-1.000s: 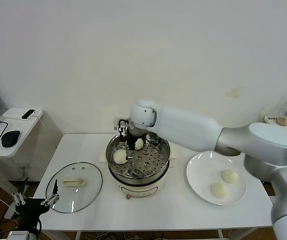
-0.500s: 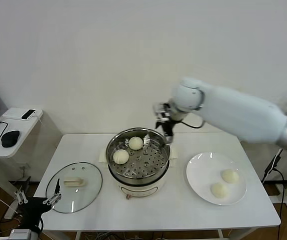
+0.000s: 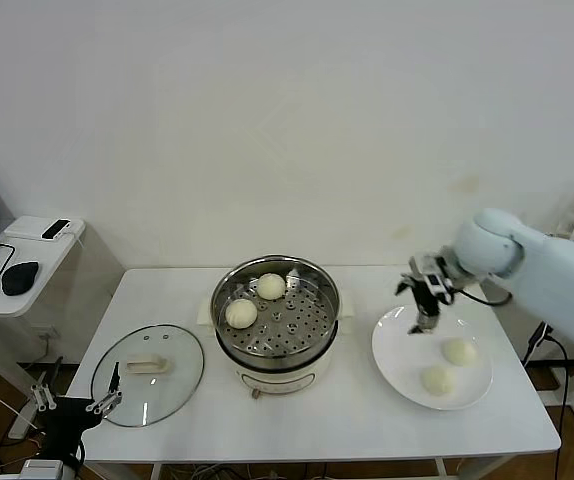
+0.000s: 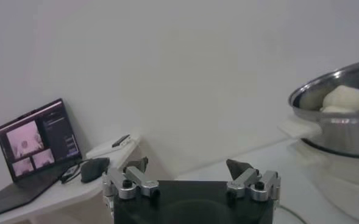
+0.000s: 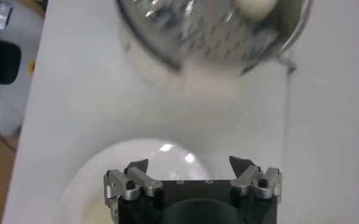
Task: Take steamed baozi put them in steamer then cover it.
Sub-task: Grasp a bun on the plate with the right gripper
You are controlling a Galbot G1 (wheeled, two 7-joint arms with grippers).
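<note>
Halfway here: right gripper (image 3: 419,296) wide open and empty over plate (image 3: 397,355), third baozi (image 3: 459,351) next, left gripper (image 3: 70,401) parked open off the table's left front corner.

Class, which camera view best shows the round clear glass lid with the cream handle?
The head view: the round clear glass lid lies whole and flat on the white table, left of the shiny steel steamer. Neither wrist view clearly shows it.

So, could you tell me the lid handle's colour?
Cream; the lid handle shows best in the head view.
</note>
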